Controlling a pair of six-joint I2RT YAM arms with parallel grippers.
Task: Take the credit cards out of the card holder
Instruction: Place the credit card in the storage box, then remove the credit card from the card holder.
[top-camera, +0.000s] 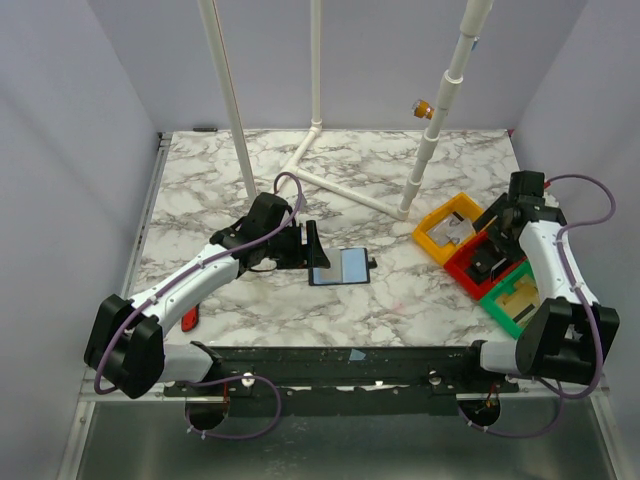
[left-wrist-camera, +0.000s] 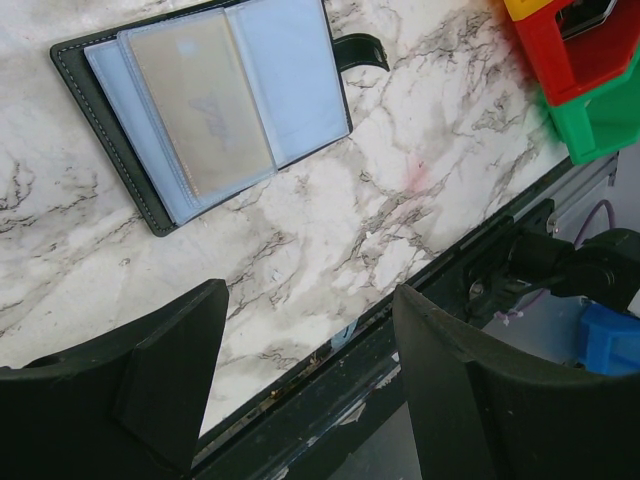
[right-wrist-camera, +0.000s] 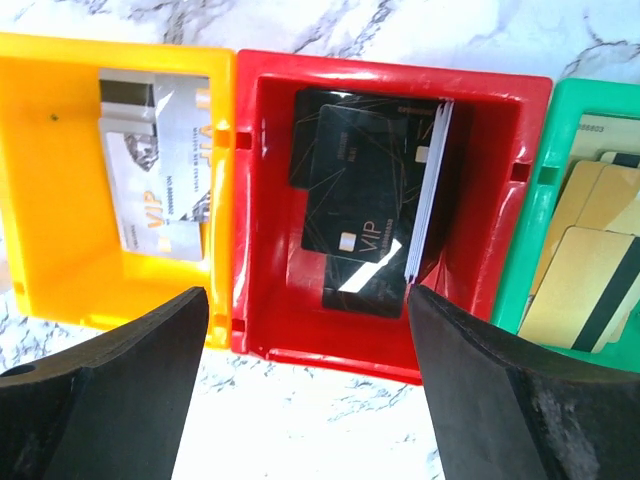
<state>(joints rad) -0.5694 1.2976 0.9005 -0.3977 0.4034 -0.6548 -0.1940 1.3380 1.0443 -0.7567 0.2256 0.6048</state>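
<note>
While the small black folding card holder (top-camera: 340, 266) lies open and flat on the white marble-patterned table (top-camera: 200, 190), the left gripper (left-wrist-camera: 310, 370) hovers just to its left in the overhead view, fingers spread and empty. A thin tan credit card (left-wrist-camera: 205, 105) sits in a clear sleeve over pale blue-grey leaves, and extracting it appears to be the step in hand. The next move likely calls for catching that card's edge without dragging the holder. Well to the holder's right, the right gripper (right-wrist-camera: 310, 370) hangs spread and empty above a red plastic bin (right-wrist-camera: 490, 180).
</note>
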